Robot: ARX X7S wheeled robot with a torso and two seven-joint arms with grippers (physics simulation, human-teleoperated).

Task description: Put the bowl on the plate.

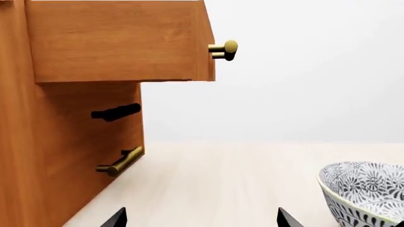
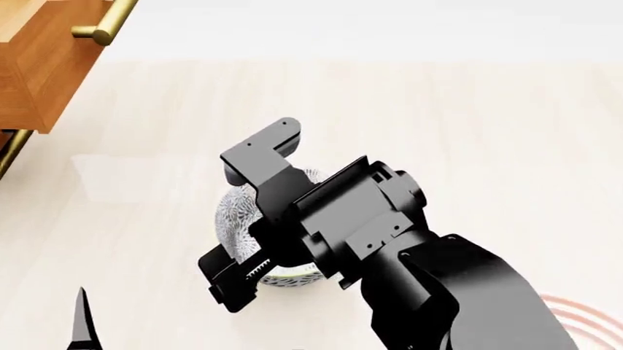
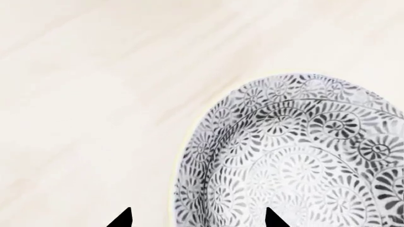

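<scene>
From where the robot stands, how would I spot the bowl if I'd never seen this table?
Start at the wooden cabinet at the table's far left, then look toward the middle, under the big black right gripper. The bowl sits there: small, deep, round, covered in grey-blue floral swirls. The plate, nearer and to the right, is flat and red-ringed.

No legible text, label, brand mark, number or sign is shown in any of the three views. The bowl [image 3: 296, 156] is covered only by a grey-blue floral pattern, without lettering. The wooden cabinet [image 1: 75, 94], its brass handles and the pale counter [image 2: 438, 131] are plain, and no marking can be read on the black right arm.
</scene>
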